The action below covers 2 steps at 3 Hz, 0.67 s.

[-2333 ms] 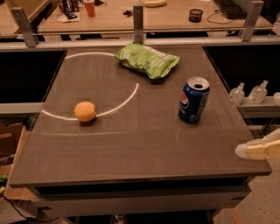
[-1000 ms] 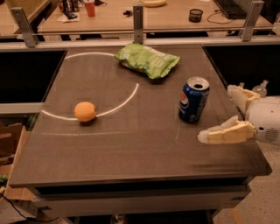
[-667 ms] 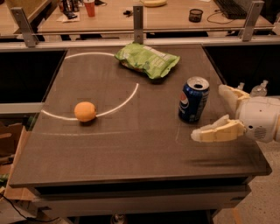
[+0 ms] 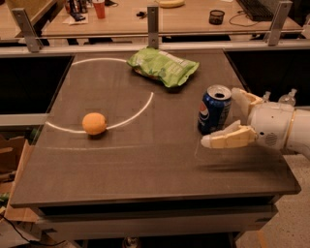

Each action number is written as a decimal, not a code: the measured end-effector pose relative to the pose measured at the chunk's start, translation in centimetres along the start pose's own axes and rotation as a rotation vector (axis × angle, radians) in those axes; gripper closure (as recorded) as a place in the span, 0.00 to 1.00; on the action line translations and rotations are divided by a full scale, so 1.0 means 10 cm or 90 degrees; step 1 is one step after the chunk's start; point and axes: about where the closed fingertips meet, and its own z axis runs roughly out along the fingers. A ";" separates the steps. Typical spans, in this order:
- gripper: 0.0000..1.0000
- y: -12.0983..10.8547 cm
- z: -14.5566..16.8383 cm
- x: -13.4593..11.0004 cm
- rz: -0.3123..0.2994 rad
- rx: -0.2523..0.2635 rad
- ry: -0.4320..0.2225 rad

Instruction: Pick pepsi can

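Small dark-blue aluminium pepsi can (image 4: 212,112) w/ silver top & round red-white-blue logo stands upright on the right part of the dark grey-brown table top (image 4: 145,164), approx mid-depth, logo facing near-left. Its base sits on the surface.

Robot's cream two-finger gripper (image 4: 219,117) reaches in from the right edge at can height, on a rounded white wrist (image 4: 271,127). Claw is spread wide, not clamped on anything. One finger (image 4: 244,99) is at the can's far-right side, up by the rim. The other finger (image 4: 227,138) runs across the near side, its tip ending just left of the can's base. So the can is betw. the two fingers; can't tell if either one actually touches it. A soft shadow of the near finger falls on the table below it.

Round orange fruit (image 4: 94,123) sits left of centre, right on the thin white curved line (image 4: 140,109) marked on the top, well apart from the can. Green crinkled chip bag (image 4: 162,66) lies flat at the far side, approx centre, far-left of the can & not touching it.

Beyond the table: grey metal posts (image 4: 153,26) on a rail, then a light wooden desk (image 4: 193,19) w/ a red cup (image 4: 99,8) at left & a small black cup (image 4: 217,17) at right. Clear plastic bottle tops (image 4: 290,96) show at the right, past the wrist. Brown cardboard (image 4: 9,155) is on the floor near-left.
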 end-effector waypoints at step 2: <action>0.17 -0.03 0.13 -0.08 -0.005 -0.007 -0.027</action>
